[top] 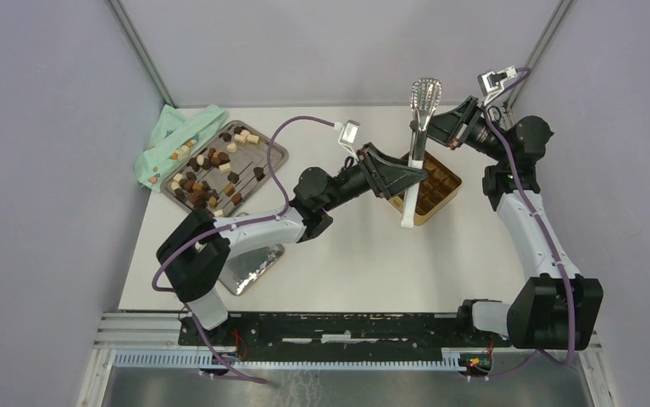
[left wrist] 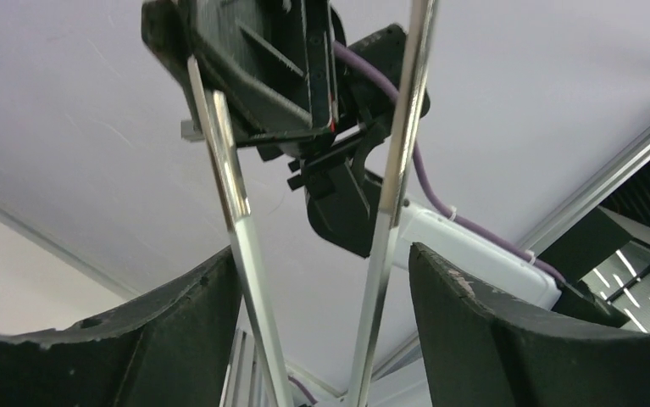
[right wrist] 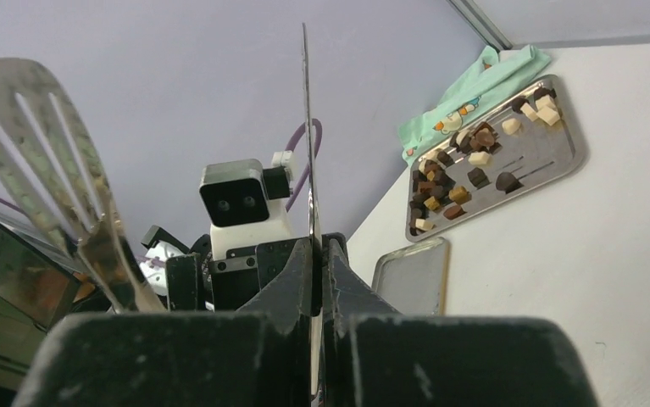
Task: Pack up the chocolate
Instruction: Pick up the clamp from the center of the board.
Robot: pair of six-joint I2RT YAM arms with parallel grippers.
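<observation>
The chocolate (top: pixel 209 172) lies as several dark, light brown and cream pieces on a metal tray (top: pixel 272 144), also seen in the right wrist view as chocolate (right wrist: pixel 465 174). Empty compartments fill the gold tin (top: pixel 450 188). Metal tongs (top: pixel 426 91) stand upright over the tin. My right gripper (top: pixel 431 127) (right wrist: pixel 316 246) is shut on one thin arm of the tongs (right wrist: pixel 308 127), while the slotted head (right wrist: pixel 29 127) stands free. My left gripper (top: pixel 417 175) (left wrist: pixel 323 254) is open, with both arms of the tongs (left wrist: pixel 389 203) between its fingers (left wrist: pixel 190 326).
A mint-green bag (top: pixel 173 140) (right wrist: pixel 465 102) lies behind the chocolate tray at the back left. A second shiny tray (top: pixel 252 270) (right wrist: pixel 410 275) sits under my left arm near the front. Frame posts rise at both back corners.
</observation>
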